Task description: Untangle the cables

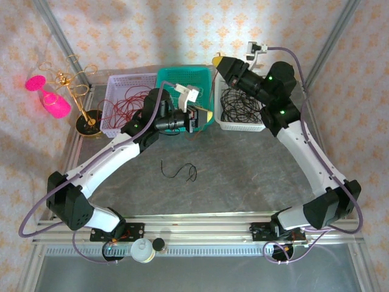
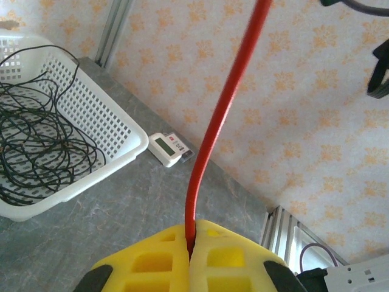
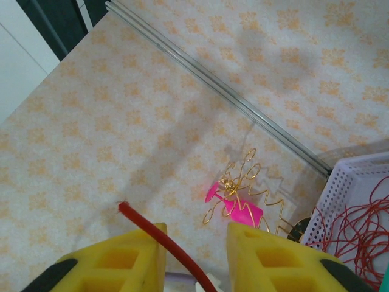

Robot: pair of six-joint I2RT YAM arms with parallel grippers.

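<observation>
Red cable is the strand in play: the left jaws are pinched fully shut on it, the strand rising straight out of the seam between their yellow fingers, while the right jaws stand partly open, with the cable's cut end lying loose against one finger and nothing clamped. Only the left arm holds this strand up at the far middle, over the teal basket. The sorted red cables sit in the lavender basket at far left and the black cables in the white basket at far right, and one black strand lies alone on the surface nearer us. The main risk we see is the free end. With the right jaws slack, it can slide out and flop wherever gravity takes it. We judge it could fall across the lavender basket's coils and knot up again, or drape into the wrong basket. The left grip is also thin, only a seam on a slick wire, so a sharp tug could let the strand slip through. The gold wire stand at far left could snag a swinging end.
</observation>
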